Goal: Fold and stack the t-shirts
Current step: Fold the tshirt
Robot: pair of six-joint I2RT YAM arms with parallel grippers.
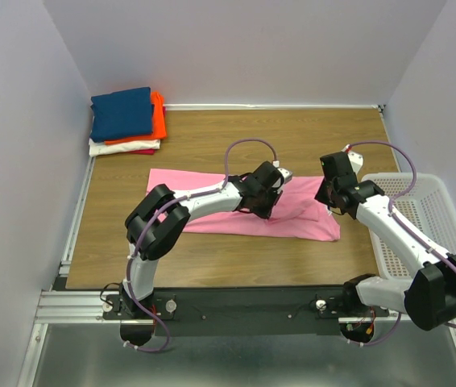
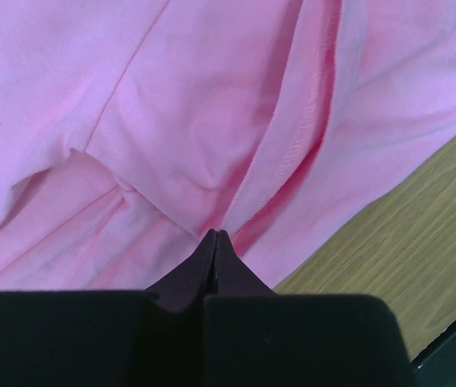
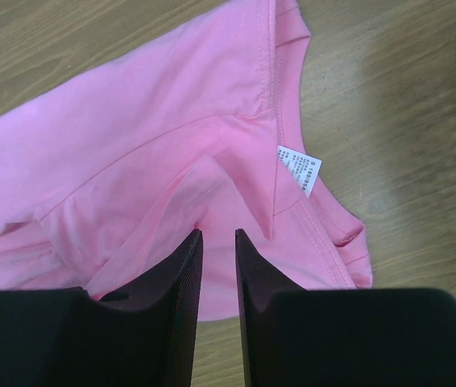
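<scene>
Top external view: pink t-shirt (image 1: 204,201) lies mid-worktop, its folding in hand. Left hand (image 2: 216,235) is clenched at a crease; right hand (image 3: 218,235) hovers parted near the hem, likely needing to pinch it next.

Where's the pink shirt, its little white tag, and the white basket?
pink t-shirt (image 1: 188,179): top external view, on its flat left part.
white tag (image 3: 298,170): right wrist view, on the middle of the tag.
white basket (image 1: 445,214): top external view, on its bare mesh floor.
</scene>
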